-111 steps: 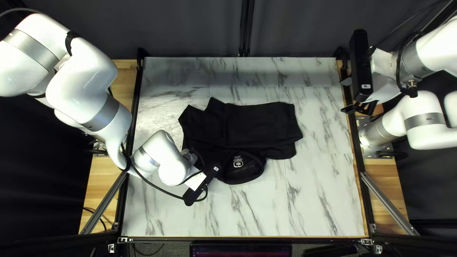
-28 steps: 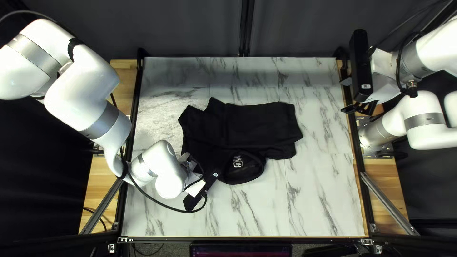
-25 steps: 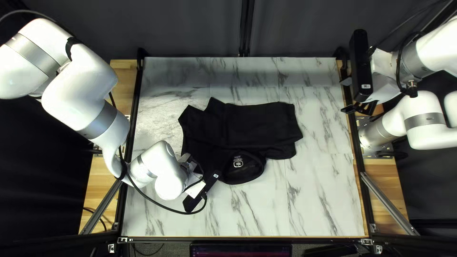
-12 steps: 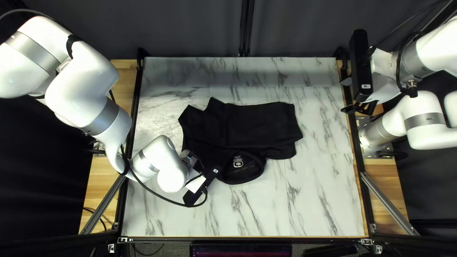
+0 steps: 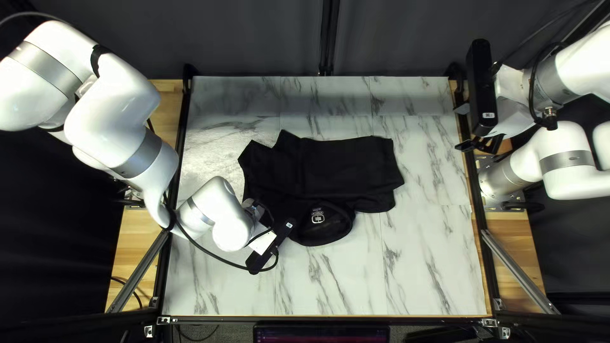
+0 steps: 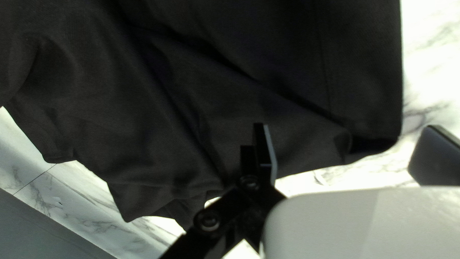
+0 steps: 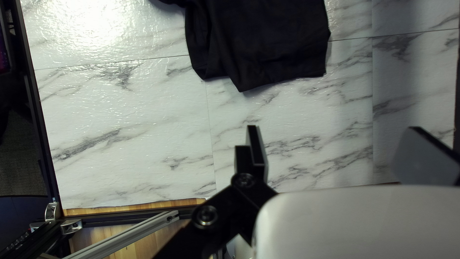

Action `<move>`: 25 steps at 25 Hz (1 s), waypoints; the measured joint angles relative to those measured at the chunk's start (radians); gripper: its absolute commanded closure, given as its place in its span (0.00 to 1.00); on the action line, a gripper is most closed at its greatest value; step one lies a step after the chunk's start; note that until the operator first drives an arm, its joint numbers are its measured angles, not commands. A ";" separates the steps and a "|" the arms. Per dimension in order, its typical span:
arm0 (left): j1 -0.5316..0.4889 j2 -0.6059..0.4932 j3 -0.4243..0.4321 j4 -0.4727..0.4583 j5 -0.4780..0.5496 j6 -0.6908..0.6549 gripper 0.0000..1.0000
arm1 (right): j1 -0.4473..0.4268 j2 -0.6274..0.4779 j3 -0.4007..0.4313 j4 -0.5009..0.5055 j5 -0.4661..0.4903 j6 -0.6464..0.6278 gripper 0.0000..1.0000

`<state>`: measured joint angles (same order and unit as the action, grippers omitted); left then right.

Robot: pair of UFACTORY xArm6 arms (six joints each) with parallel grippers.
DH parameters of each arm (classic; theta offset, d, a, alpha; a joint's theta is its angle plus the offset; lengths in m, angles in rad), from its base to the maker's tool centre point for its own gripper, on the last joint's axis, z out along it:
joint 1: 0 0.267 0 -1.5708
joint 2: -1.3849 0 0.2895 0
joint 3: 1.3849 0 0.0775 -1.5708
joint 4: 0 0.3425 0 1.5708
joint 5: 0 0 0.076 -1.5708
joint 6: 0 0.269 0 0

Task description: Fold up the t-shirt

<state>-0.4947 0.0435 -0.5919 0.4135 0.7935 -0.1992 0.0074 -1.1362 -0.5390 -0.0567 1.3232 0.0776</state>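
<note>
My left gripper (image 5: pixel 248 213) is low over the near left part of the black t-shirt (image 5: pixel 343 168), its fingertips hidden in the top left view. The shirt lies partly folded, its rounded collar with a white print toward the near edge. In the left wrist view my left gripper (image 6: pixel 348 146) stands wide open, with dark wrinkled cloth (image 6: pixel 191 96) ahead of it and behind one finger. My right gripper (image 5: pixel 462 128) hangs by the table's right edge. Seen from its wrist, the right gripper (image 7: pixel 338 146) is open, apart from the shirt (image 7: pixel 268 43) ahead.
Marble-patterned table (image 5: pixel 432 267) shows all around the shirt. Dark metal rails run along its sides, with wooden strips (image 5: pixel 136 235) outside them. A loose black cable loops beside my left wrist. A dark curtain (image 5: pixel 254 38) hangs behind the far edge.
My left gripper has shifted slightly toward the far edge and a little rightward over the last second. The shirt and my right arm look unmoved.
</note>
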 measured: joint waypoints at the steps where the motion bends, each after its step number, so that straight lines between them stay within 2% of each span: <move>1: 0.000 -0.001 0.000 -0.002 0.001 0.001 0.94 | 0.000 0.000 0.000 0.000 0.000 0.000 0.00; 9: 0.000 0.000 -0.004 -0.020 0.007 0.021 1.00 | 0.000 0.000 0.000 0.000 0.000 0.000 0.00; 14: 0.001 0.001 -0.013 -0.031 0.015 0.039 1.00 | 0.000 0.000 0.000 0.000 0.000 0.000 0.00; 17: 0.002 0.000 -0.023 -0.038 0.024 0.053 0.94 | 0.000 0.000 0.000 0.000 0.000 0.000 0.00; 18: 0.002 0.001 -0.026 -0.041 0.026 0.058 0.45 | 0.000 0.000 0.000 0.000 0.000 0.000 0.00; 19: 0.002 0.001 -0.028 -0.043 0.027 0.061 0.15 | 0.000 0.000 0.000 0.000 0.000 0.000 0.00; 20: 0.002 0.001 -0.029 -0.045 0.028 0.064 0.00 | 0.000 0.000 0.000 0.000 0.000 0.000 0.00; 25: -0.001 0.000 -0.034 -0.059 0.030 0.082 0.00 | 0.000 0.000 0.000 0.000 0.000 0.000 0.00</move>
<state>-0.4957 0.0433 -0.6258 0.3550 0.8235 -0.1171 0.0074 -1.1362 -0.5390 -0.0567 1.3232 0.0776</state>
